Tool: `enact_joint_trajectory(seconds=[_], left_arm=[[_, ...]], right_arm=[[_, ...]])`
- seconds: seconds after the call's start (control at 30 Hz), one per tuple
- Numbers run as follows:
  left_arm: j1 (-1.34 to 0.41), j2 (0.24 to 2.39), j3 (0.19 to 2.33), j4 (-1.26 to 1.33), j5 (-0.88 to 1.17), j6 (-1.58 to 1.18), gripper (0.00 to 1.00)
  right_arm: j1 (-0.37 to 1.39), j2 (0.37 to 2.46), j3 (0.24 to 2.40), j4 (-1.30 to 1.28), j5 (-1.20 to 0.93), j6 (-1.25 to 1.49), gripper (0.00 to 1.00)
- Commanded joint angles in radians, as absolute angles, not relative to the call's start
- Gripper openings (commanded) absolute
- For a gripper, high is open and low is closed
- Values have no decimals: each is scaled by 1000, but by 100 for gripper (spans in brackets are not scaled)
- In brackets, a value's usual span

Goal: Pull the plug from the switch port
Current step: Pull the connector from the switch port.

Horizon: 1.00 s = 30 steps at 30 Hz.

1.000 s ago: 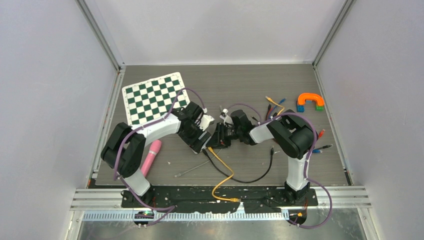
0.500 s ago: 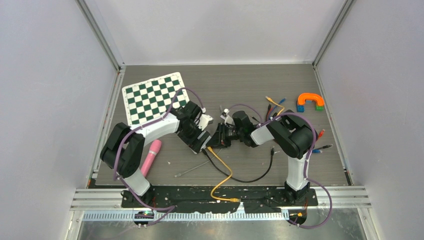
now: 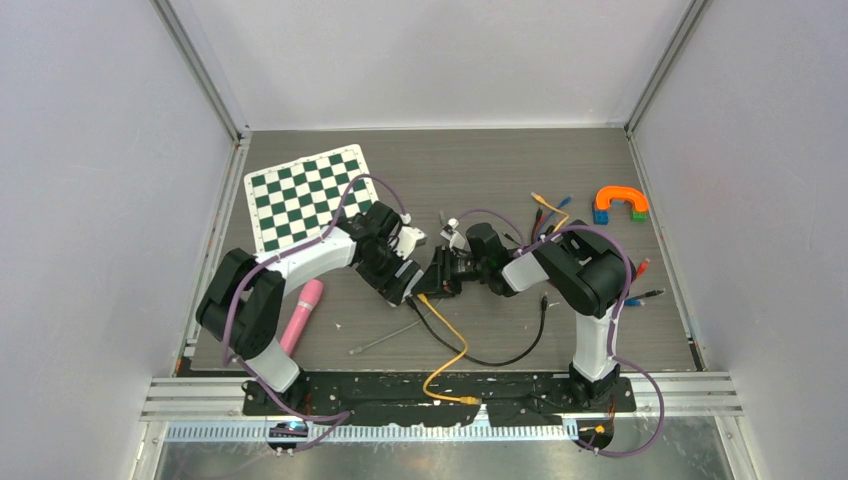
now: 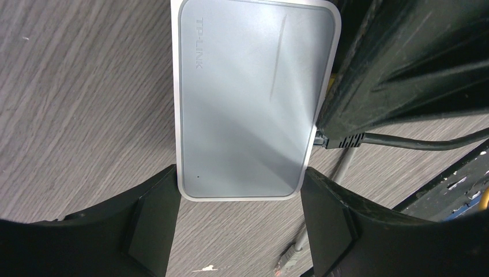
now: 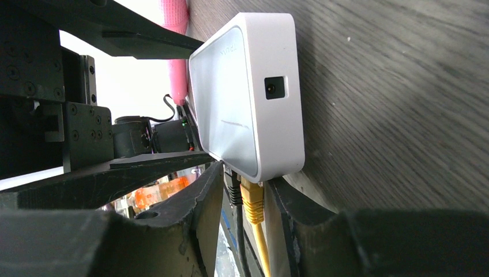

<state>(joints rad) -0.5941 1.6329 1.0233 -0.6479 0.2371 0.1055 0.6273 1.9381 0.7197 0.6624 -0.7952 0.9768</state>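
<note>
A white TP-Link switch (image 4: pixel 254 98) lies on the dark wood-grain table. My left gripper (image 4: pixel 239 222) is shut on its near end, with one finger (image 4: pixel 147 225) against each side. In the right wrist view the switch (image 5: pixel 248 104) has a yellow plug (image 5: pixel 252 202) and a black plug (image 5: pixel 232 187) in adjacent ports. My right gripper (image 5: pixel 247 187) is closed around both, with its right finger against the yellow plug. In the top view the left gripper (image 3: pixel 403 278) and right gripper (image 3: pixel 441 275) meet mid-table. The yellow cable (image 3: pixel 455 350) runs toward the near edge.
A green chessboard mat (image 3: pixel 310 195) lies at the back left and a pink cylinder (image 3: pixel 303 312) at the left. An orange U-shaped toy (image 3: pixel 620 203) and loose coloured leads (image 3: pixel 545 212) are at the right. A black cable (image 3: pixel 500 358) and a grey cable (image 3: pixel 385 338) lie in front.
Both grippers stay at the switch with no visible release. The left arm's elbow has shifted slightly left, and the right gripper has edged a little.
</note>
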Motion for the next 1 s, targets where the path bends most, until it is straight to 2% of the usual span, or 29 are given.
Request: enact_joint_trajectory(seconds=[0.0,0.23,0.47,0.73,0.9,0.97], left_arm=[[-588,1597,1027,-574,276,85,32],[-587,1605,1034,-586,265,90,32],[-587,1603,1033,-595,249,95,32],[-587,1611,1039,-596,252,94,32],[-587,1611,1038,-599,247,95,32],[-586,1611,1038,-600,248,96,32]], right_arm=[[644,1940,729,722,-856,982,41],[641,1920,722,738,-845,992,36],[605,1926,685,823,-846,1047,40],[594,1953,686,921,-878,1112,25],[594,1966,681,958,-880,1139,23],[593,1969,679,961,-881,1140,17]])
